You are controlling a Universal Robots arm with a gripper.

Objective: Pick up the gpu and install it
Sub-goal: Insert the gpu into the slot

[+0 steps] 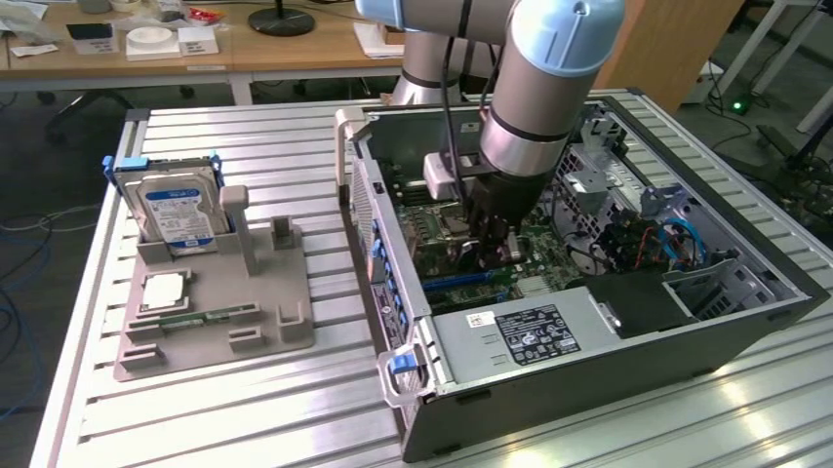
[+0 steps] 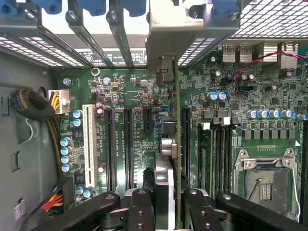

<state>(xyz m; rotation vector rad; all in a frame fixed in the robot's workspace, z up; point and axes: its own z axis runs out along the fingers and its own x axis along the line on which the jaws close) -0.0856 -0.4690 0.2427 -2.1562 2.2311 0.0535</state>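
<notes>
Exterior view: the grey arm reaches down into the open black steel computer case (image 1: 677, 322), which lies on its side on the ribbed aluminium desk (image 1: 260, 409), and its dark tool (image 1: 493, 255) sits low over the green motherboard (image 1: 450, 255) inside that case. Wrist view: the tool (image 2: 169, 211) is clenched on the gpu (image 2: 176, 144), a thin green circuit card seen edge-on, standing upright and perpendicular to the motherboard (image 2: 134, 101), with the black fingers (image 2: 139, 211) pressed against either face. The card's silver metal end bracket (image 2: 166, 43) meets the rear wall of the case, beside blue plastic slot clips (image 2: 103, 6) and perforated slot covers. Long black expansion slots (image 2: 118, 149) and one white slot (image 2: 88, 139) run parallel to the card on the motherboard; whether its edge is seated in a slot cannot be told. Outside the case, on the exterior view's left, a grey moulded holder (image 1: 215, 312) carries a silver hard drive (image 1: 179, 216) with a blue-white label, standing upright.
</notes>
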